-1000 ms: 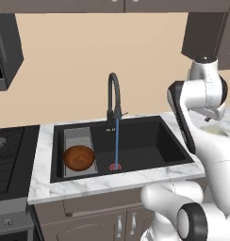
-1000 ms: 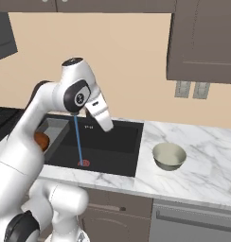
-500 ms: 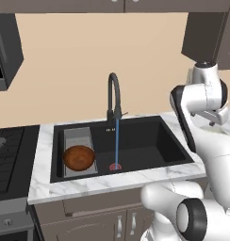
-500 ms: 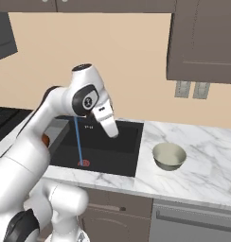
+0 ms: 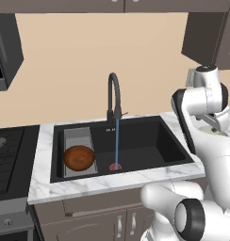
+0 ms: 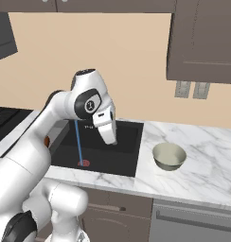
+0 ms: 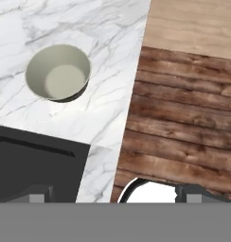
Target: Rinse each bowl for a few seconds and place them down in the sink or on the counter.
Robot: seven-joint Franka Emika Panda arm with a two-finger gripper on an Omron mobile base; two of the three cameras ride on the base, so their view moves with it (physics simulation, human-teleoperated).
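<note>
Sink (image 5: pixel 150 141): we find the right half of the basin open from above. The gooseneck faucet (image 5: pixel 114 96) rises at the back rim, and its water stream (image 5: pixel 117 143) falls mid-basin onto the red drain (image 5: pixel 115 166). The ribbed tray (image 5: pixel 77 141) along the left wall carries the brown bowl (image 5: pixel 79 157).

Counter (image 6: pixel 207 160): we see bare marble all round the pale bowl (image 6: pixel 169 156), which stands apart from the sink edge. The end effector (image 6: pixel 112 140) hangs over the sink's right rim, the upper cabinet (image 6: pixel 202 40) well above it.

Arm raised, jaws seemingly apart, empty.
</note>
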